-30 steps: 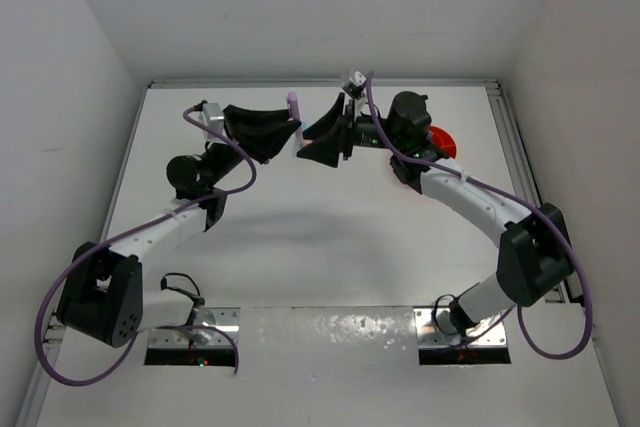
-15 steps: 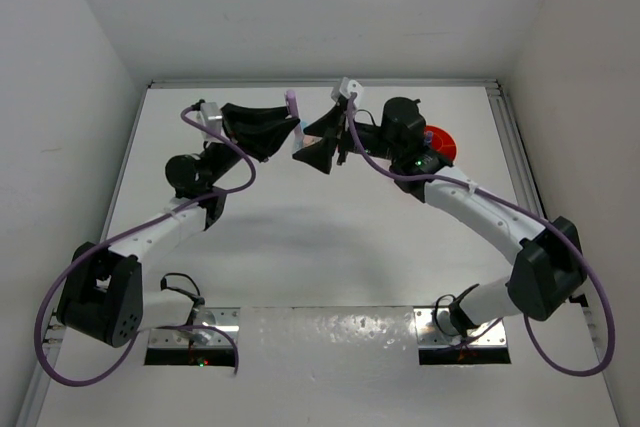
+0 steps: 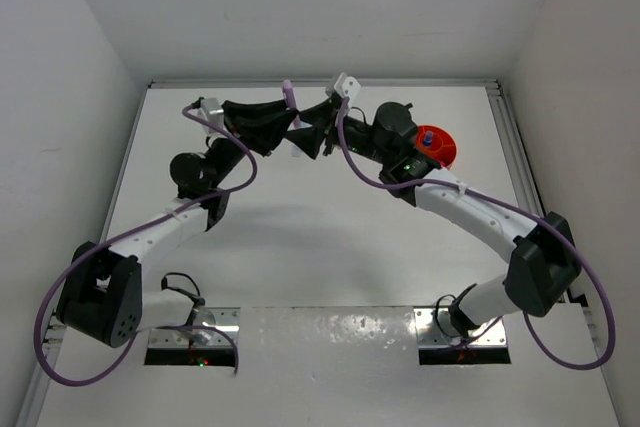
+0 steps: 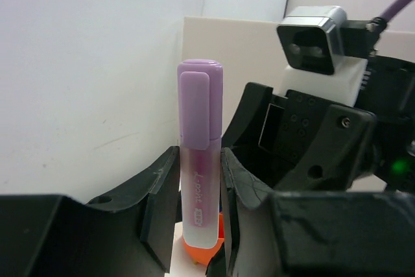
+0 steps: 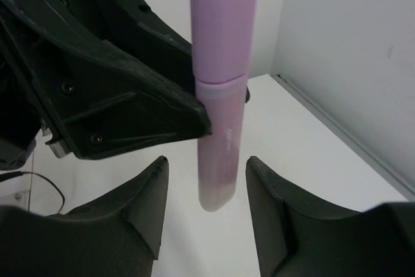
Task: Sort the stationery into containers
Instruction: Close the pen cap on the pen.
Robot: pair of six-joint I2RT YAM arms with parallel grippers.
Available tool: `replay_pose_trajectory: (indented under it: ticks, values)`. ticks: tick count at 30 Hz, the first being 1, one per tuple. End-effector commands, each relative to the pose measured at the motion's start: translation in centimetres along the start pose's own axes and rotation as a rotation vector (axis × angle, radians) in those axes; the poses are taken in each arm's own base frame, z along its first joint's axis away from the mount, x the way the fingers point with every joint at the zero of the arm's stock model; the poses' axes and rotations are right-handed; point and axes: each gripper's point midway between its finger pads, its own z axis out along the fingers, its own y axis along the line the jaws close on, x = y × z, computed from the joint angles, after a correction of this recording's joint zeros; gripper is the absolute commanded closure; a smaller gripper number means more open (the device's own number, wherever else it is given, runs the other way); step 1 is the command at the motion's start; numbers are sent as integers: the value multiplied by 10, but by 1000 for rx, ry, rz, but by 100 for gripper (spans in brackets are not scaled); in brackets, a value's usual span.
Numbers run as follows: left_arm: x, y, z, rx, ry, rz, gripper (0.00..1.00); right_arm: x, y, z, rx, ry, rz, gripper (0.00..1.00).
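My left gripper (image 3: 288, 125) is shut on a lilac highlighter (image 3: 291, 107) and holds it upright above the table at the back. In the left wrist view the highlighter (image 4: 200, 160) stands cap up between my fingers (image 4: 162, 199), with an orange patch below its lower end. My right gripper (image 3: 310, 137) is open right beside it. In the right wrist view the highlighter (image 5: 220, 115) hangs between my open fingers (image 5: 152, 192) with a gap on each side. The orange tub (image 3: 446, 150) sits at the back right with a small blue bottle (image 3: 427, 134) in it.
The back wall is close behind both grippers. The right arm's wrist (image 3: 395, 132) hides part of the tub. My left gripper's black finger (image 5: 130, 115) fills the left of the right wrist view.
My right gripper has moved left until its open jaws stand around the highlighter's lower end. The left gripper has raised the highlighter a little. The tub is less hidden.
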Motion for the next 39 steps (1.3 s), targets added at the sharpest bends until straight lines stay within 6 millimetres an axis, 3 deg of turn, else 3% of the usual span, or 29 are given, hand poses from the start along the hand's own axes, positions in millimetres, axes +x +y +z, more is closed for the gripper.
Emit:
replay_pose_trajectory:
  ticks: [1, 8, 12, 19, 23, 27, 30, 31, 32, 33, 35, 36, 39]
  values:
    - [-22, 1, 11, -26, -63, 47, 100, -19, -8, 11, 70, -79, -61, 51]
    - [-20, 7, 10, -60, -62, 57, 100, -17, -12, 23, 86, -89, -67, 58]
    - [-9, 10, 8, -63, -17, 74, 100, -20, -17, 24, 112, -101, -71, 64]
    - [5, 21, 4, -108, 33, 96, 100, -28, -22, 27, 129, -126, -87, 65]
    - [5, 19, 4, -103, 33, 85, 100, -26, -22, 30, 127, -124, -89, 78]
    - [6, 19, 3, -106, 36, 86, 100, -24, -22, 29, 132, -122, -85, 100]
    - [8, 16, 2, -85, 46, 95, 100, -24, -23, 27, 138, -126, -95, 100]
    - [9, 12, 2, -63, 53, 102, 94, -23, -22, 25, 137, -125, -104, 100]
    - [7, 12, 2, -60, 47, 111, 94, -23, -22, 24, 136, -123, -107, 100]
    - [9, 8, 1, -27, 58, 129, 77, -22, -22, 23, 136, -123, -110, 100]
    - [11, 0, -1, 21, 68, 157, 65, -20, -21, 20, 117, -124, -99, 100]
    - [14, -4, -4, 65, 87, 186, 53, -22, -20, 18, 109, -131, -99, 100]
    - [19, -9, -12, 123, 117, 207, 37, -26, -20, 11, 77, -139, -83, 100]
